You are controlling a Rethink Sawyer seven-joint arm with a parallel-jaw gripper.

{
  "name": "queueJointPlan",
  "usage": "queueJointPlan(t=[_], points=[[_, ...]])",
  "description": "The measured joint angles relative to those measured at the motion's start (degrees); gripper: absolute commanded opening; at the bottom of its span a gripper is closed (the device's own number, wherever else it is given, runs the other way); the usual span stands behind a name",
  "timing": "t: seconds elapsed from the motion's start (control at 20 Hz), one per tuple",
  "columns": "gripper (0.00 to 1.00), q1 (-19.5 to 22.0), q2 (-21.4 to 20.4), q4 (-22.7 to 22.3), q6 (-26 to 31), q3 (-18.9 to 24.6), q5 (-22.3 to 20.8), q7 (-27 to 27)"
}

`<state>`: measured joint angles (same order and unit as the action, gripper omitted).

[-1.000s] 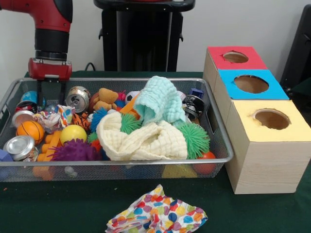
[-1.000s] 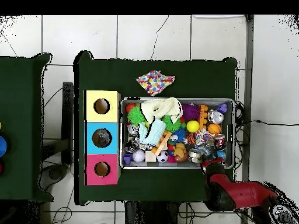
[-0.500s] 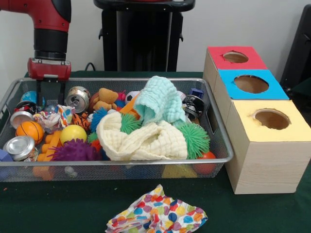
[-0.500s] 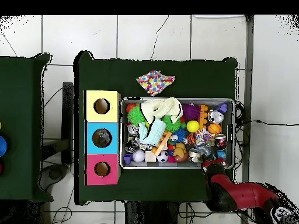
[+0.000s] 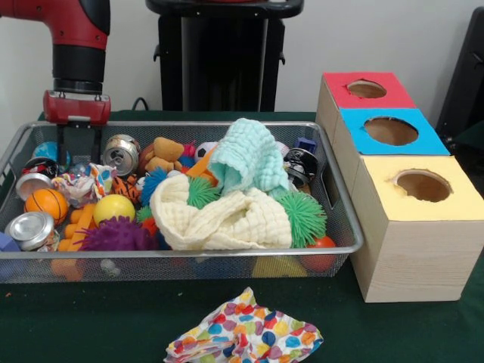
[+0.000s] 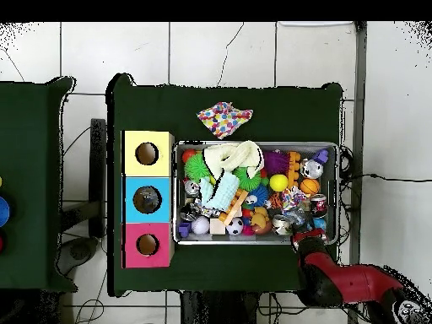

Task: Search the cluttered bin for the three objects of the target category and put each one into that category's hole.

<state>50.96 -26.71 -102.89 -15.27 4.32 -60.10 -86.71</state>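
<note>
On the green table [image 5: 98, 318], the gripper [image 5: 78, 144] is still over the wire bin's [image 5: 344, 227] far corner, fingers fully open, empty; no target grasped yet.

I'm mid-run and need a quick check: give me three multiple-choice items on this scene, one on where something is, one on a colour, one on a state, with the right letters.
1. Where does the polka-dot cloth lie?
A. inside the wire bin
B. on the green table outside the bin
C. on the yellow box

2. What colour is the top of the middle box in the row of three?
A. blue
B. green
C. white

3. What is the gripper holding?
A. the yellow ball
B. the mint cloth
C. nothing

Answers:
1. B: the cloth lies on the table, apart from the wire bin.
2. A: it sits between the red box and the yellow box.
3. C: the dark fingers hang apart above the clutter with nothing between them.
</note>
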Motion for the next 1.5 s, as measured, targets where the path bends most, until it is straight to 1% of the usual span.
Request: queueJointPlan(t=[0.65, 1.0, 1.1, 1.45, 1.5], points=[[1.0, 0.3, 0.0, -0.1, 0.0, 0.2, 0.0, 0.0], [1.0, 2.9, 0.2, -0.4, 0.0, 2.9, 0.0, 0.0], [1.0, 4.5, 0.5, -0.7, 0.0, 4.7, 0.0, 0.0], [1.0, 7.5, 2.0, -0.6, 0.1, 8.3, -0.1, 0.0], [0.0, 8.0, 2.3, -0.6, 0.1, 8.9, -0.1, 0.0]])
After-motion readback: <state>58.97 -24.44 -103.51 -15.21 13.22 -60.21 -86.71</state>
